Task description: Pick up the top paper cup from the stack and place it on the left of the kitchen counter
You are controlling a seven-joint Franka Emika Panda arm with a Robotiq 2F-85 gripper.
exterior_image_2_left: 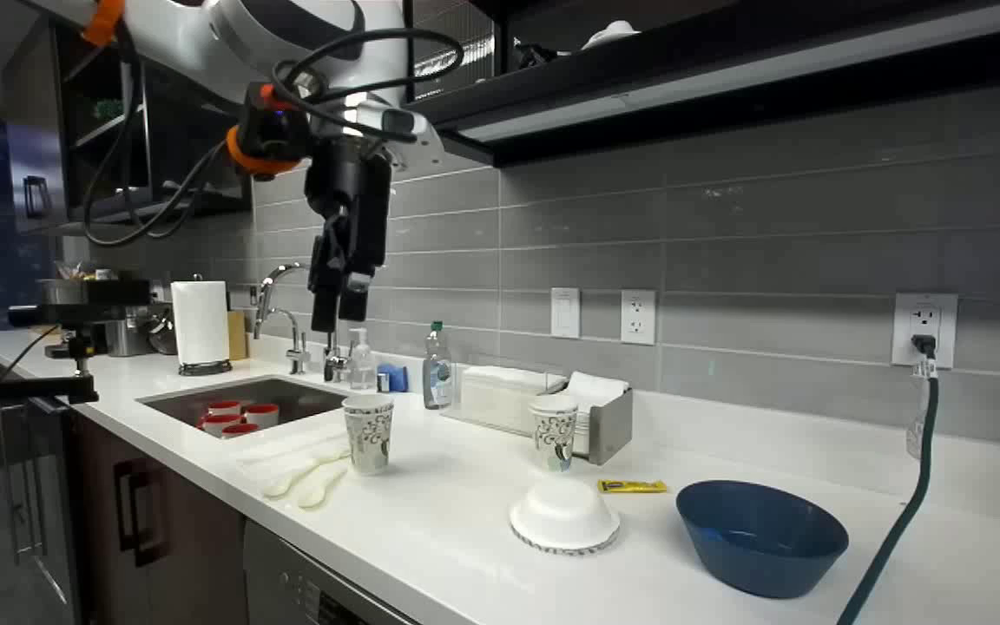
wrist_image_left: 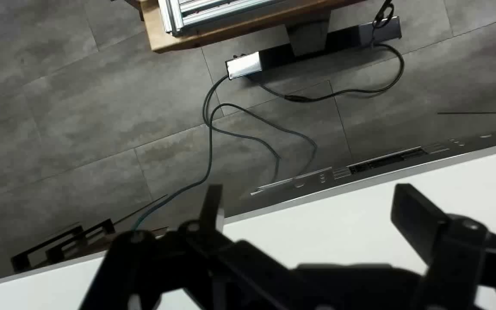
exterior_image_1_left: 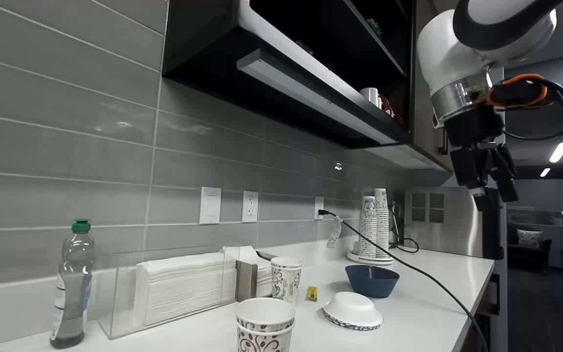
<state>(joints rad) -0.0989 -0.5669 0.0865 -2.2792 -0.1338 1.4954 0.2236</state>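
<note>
My gripper is open and empty, high above the counter, in both exterior views [exterior_image_1_left: 494, 195] [exterior_image_2_left: 339, 319]. In the wrist view its fingers [wrist_image_left: 308, 193] are wide apart over the counter's front edge. Two short nests of white patterned paper cups stand upright on the white kitchen counter [exterior_image_1_left: 413, 318] [exterior_image_2_left: 465, 521]. One nest [exterior_image_1_left: 264, 342] [exterior_image_2_left: 370, 443] stands nearer the front; its top cup [exterior_image_1_left: 265, 312] sits with a second rim just below. The other nest [exterior_image_1_left: 286, 283] [exterior_image_2_left: 555, 434] stands by the napkin holder. Which one is the task's stack I cannot tell. No cup shows in the wrist view.
A napkin holder [exterior_image_1_left: 188, 288], a green-capped bottle [exterior_image_1_left: 74, 288], upside-down white bowls [exterior_image_1_left: 352, 310] and a dark blue bowl [exterior_image_2_left: 760, 538] stand on the counter. White utensils [exterior_image_2_left: 318, 482] lie beside the sink [exterior_image_2_left: 292, 399]. A cable [exterior_image_1_left: 423, 276] crosses the counter. A cabinet [exterior_image_1_left: 325, 83] overhangs it.
</note>
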